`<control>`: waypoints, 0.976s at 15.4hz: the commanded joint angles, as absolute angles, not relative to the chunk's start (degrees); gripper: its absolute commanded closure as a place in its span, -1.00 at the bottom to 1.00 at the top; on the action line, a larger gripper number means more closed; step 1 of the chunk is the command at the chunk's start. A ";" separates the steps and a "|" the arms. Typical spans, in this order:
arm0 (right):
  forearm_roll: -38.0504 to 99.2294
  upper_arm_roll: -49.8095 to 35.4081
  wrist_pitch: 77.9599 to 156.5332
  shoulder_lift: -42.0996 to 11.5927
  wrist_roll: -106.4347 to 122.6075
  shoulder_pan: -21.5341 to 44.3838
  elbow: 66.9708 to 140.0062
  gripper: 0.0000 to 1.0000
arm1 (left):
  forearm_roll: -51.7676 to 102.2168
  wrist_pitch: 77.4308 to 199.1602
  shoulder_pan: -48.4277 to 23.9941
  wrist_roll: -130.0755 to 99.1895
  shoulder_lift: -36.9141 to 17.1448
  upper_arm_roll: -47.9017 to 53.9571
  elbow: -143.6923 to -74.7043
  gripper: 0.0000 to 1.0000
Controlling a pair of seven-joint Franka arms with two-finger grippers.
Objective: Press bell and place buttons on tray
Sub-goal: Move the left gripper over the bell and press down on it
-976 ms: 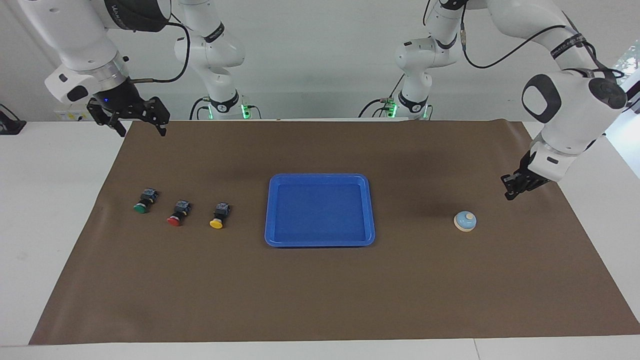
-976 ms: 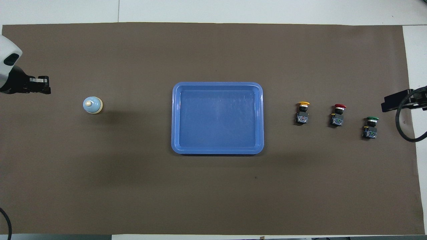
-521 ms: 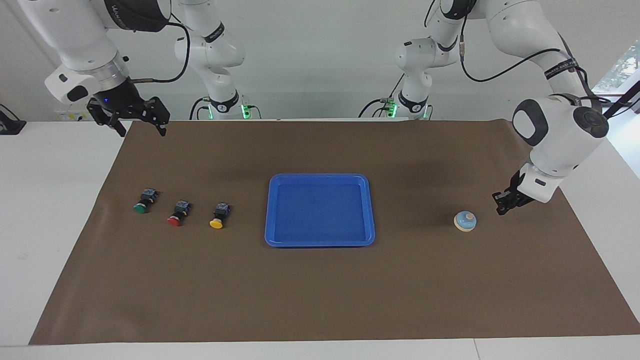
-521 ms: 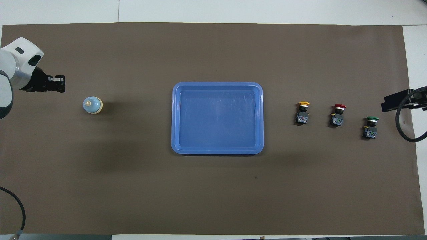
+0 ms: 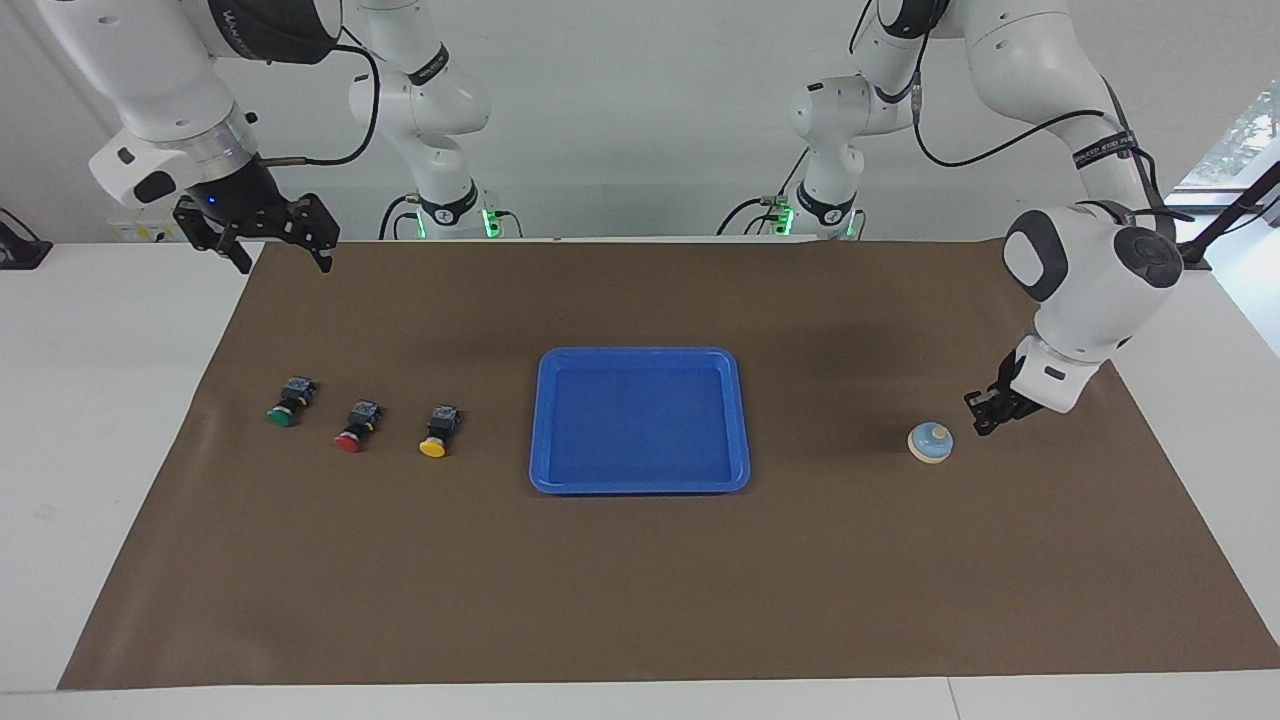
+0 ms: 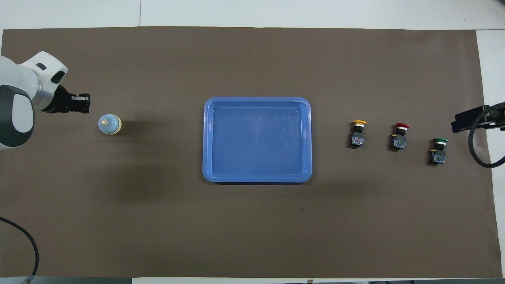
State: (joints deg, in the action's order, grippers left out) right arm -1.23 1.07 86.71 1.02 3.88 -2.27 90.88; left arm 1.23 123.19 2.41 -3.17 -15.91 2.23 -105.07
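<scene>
The light-blue bell [image 5: 930, 442] [image 6: 109, 124] sits on the brown mat toward the left arm's end of the table. My left gripper [image 5: 980, 419] [image 6: 84, 103] hangs shut just beside it, a little above the mat, with a small gap to the bell. The empty blue tray [image 5: 640, 484] [image 6: 208, 142] lies in the middle. Three buttons lie in a row toward the right arm's end: yellow [image 5: 438, 431] [image 6: 358, 133], red [image 5: 356, 427] [image 6: 400, 136], green [image 5: 289, 402] [image 6: 438, 150]. My right gripper [image 5: 282, 252] waits open, raised over the mat's corner near its base.
A brown mat [image 5: 640, 590] covers most of the white table [image 5: 90, 420]. A black cable [image 6: 479, 154] loops over the mat's edge close to the green button.
The left arm has swung its shut gripper down and toward the bell, closing most of the gap. The right arm, tray and buttons have not moved.
</scene>
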 commanded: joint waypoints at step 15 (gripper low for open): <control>-1.05 0.35 86.84 1.85 2.99 -3.34 91.93 -1.00 | 0.62 129.28 0.97 -5.01 -16.52 1.67 -110.74 1.00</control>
State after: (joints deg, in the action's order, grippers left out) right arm -1.23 1.07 86.71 1.02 3.88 -2.41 90.88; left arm 1.23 126.82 1.46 -4.08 -17.10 2.16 -108.43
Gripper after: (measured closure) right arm 0.000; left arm 0.991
